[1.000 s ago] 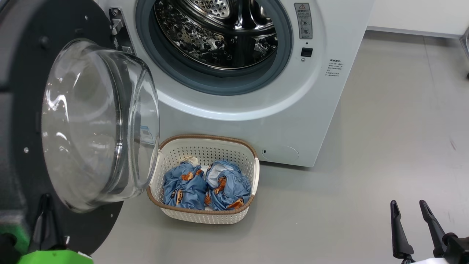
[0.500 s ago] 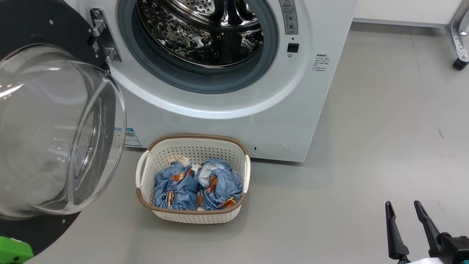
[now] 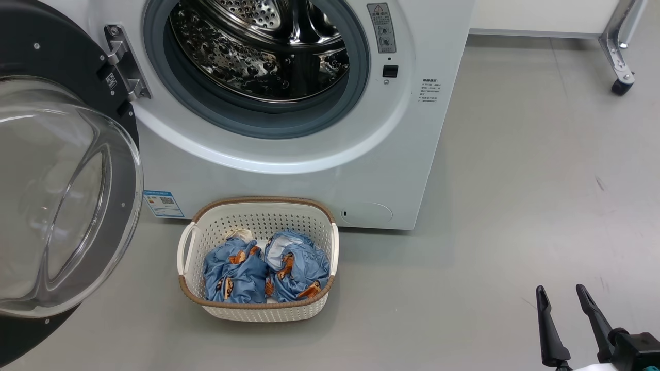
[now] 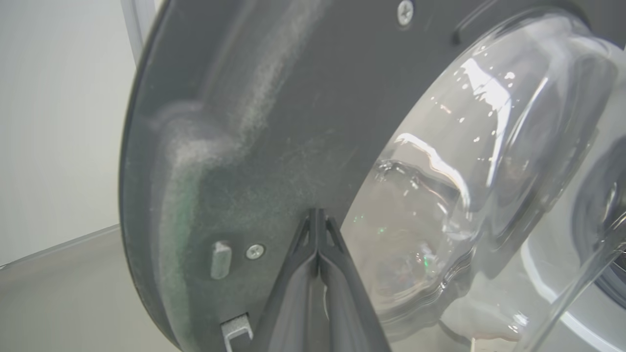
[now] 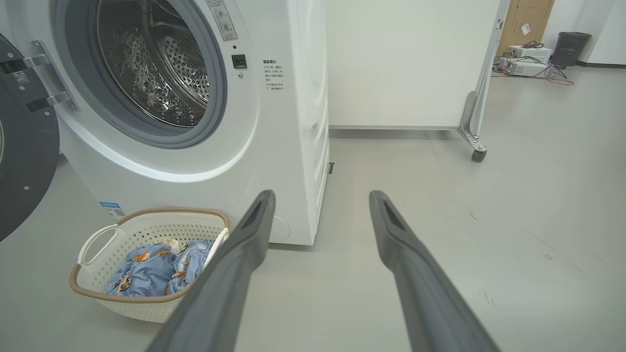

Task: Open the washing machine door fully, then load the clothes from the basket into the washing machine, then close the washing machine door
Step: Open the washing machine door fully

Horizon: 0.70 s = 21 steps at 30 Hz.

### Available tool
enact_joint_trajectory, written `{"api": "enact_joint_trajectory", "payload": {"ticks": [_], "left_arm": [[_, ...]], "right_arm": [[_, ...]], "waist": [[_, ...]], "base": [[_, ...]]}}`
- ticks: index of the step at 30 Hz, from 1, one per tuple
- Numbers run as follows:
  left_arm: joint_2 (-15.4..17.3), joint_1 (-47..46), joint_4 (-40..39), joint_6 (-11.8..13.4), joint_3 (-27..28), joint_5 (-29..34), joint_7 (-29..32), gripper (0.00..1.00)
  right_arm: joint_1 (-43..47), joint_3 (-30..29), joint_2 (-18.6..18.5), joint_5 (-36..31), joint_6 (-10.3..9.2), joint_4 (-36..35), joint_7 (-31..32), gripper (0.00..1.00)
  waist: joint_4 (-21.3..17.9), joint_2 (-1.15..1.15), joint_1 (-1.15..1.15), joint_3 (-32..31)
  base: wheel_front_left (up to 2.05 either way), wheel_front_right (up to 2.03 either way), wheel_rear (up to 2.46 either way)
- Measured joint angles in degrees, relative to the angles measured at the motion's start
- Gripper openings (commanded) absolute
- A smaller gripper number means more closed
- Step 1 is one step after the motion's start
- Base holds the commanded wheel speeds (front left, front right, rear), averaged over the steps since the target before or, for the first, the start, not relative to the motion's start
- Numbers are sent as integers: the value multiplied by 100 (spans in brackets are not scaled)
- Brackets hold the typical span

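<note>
Washing machine door (image 3: 51,196): stands open at the left of the washing machine (image 3: 309,180), hung on its metal hinge (image 3: 121,62), inner face and bulging glass bowl toward the head camera. Its left and lower parts are cut off by the head view's edge, so the full rim cannot be traced. The glass warps whatever lies behind it. The mouth is uncovered: grey gasket (image 3: 247,116) and perforated steel drum (image 3: 258,46) are in plain sight, with the top of the drum cropped. Basket (image 3: 258,309) sits on the floor (image 3: 515,180) just in front of the machine, below the opening. The clothes (image 3: 265,270), two blue bundles, lie side by side inside and cover its bottom. Blue label (image 3: 162,204) is low on the machine front, its print too small to read. Left claw (image 4: 318,215): fingers pressed together with nothing between them, tips up against the door's dark inner face beside the glass. Whether they actually touch it cannot be told. Right claw (image 3: 561,291): fingers spread wide and empty, over bare floor to the right of the basket and well apart from it. In the right wrist view one finger crosses the basket's right end and that handle's white band still shows beside it.
</note>
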Motion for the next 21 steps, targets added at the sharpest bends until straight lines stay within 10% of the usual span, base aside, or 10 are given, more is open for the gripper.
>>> {"api": "enact_joint_trajectory", "payload": {"ticks": [18,21], "left_arm": [[-220,-510,-2,-127,-215,-66,-533,0],[-296,-553,-445,-253,-370,-62,-608,84]], "right_arm": [[-23,-74,67,71,0,15,0,100],[-40,-66,71,71,0,14,0,100]], "waist": [[60,0,0,25],[110,0,0,29]], "base": [[0,0,0],[0,0,0]]}}
